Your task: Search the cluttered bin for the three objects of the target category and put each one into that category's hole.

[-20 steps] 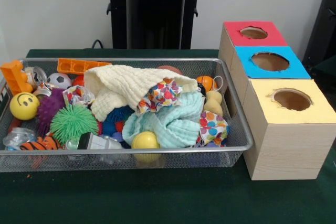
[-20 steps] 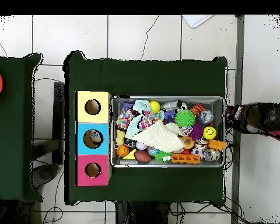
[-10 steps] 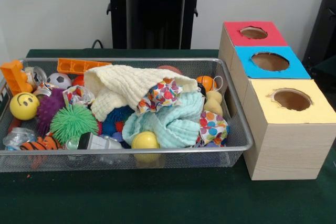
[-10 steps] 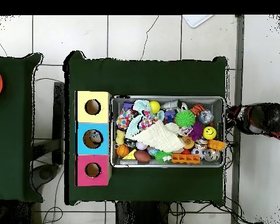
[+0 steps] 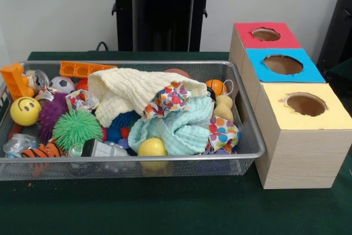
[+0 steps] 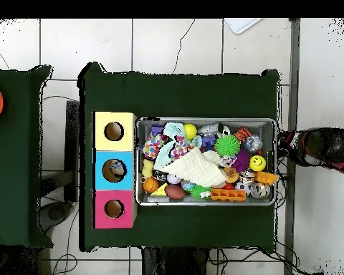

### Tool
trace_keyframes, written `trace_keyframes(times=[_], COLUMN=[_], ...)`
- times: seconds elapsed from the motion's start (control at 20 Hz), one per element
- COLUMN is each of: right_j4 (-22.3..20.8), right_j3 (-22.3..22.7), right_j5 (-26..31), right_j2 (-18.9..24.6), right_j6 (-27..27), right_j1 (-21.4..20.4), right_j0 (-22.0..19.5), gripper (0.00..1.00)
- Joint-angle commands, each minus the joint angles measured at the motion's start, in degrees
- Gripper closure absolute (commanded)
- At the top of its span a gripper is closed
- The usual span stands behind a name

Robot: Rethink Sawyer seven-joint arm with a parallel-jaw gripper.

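Note:
A wire mesh bin [image 5: 132, 158] holds a heap of toys and cloths. On top lie a cream cloth [image 5: 132, 92] and a light blue cloth [image 5: 176, 127]. Around them sit a plain yellow ball [image 5: 152, 147], a yellow smiley ball [image 5: 25, 111], a green spiky ball [image 5: 77, 127], a small basketball [image 5: 216, 87] and a soccer ball [image 5: 62, 85]. Three hole boxes stand beside the bin: red [image 5: 246, 39], blue [image 5: 258, 67] and yellow [image 5: 275, 111]. The red and black gripper end [image 6: 288, 141] hangs just off the bin's [image 6: 207, 119] right end in the overhead view.
Orange building blocks [image 5: 15, 80] and a flat orange piece [image 5: 82, 69] lie at the bin's far left corner. A purple fuzzy toy [image 5: 50, 111] and a tiger-striped ball [image 5: 41, 151] sit near them. Something small shows inside the blue box's hole [image 6: 115, 170].

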Motion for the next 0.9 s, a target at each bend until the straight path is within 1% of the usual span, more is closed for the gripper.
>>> trace_keyframes(times=[0.05, 0.1, 0.15, 0.4, 0.45, 0.6, 0.65, 0.9], right_j4=[-2.71, -2.9, -2.63, -3.2, -2.99, -2.93, -2.8, -2.77], right_j3=[6.75, 6.9, 5.77, 8.41, 6.13, 7.94, 6.04, 3.95], right_j5=[-0.27, -0.83, 0.15, -2.07, -0.56, -1.56, -0.54, 0.71], right_j2=[2.47, 2.4, 2.53, 2.11, 2.31, 2.0, 2.16, 1.68], right_j6=[-11.6, -11.42, -11.7, -10.7, -10.62, -8.56, -8.6, -7.18], right_j1=[1.25, 1.48, 1.63, 1.94, 2.65, 2.03, 2.91, 3.68], right_j0=[-1.42, -1.49, -1.61, -2.32, -1.66, -1.02, -0.77, 0.15], gripper=[0.0, 0.0, 0.0, 0.0, 0.0, 0.0, 0.0, 0.0])
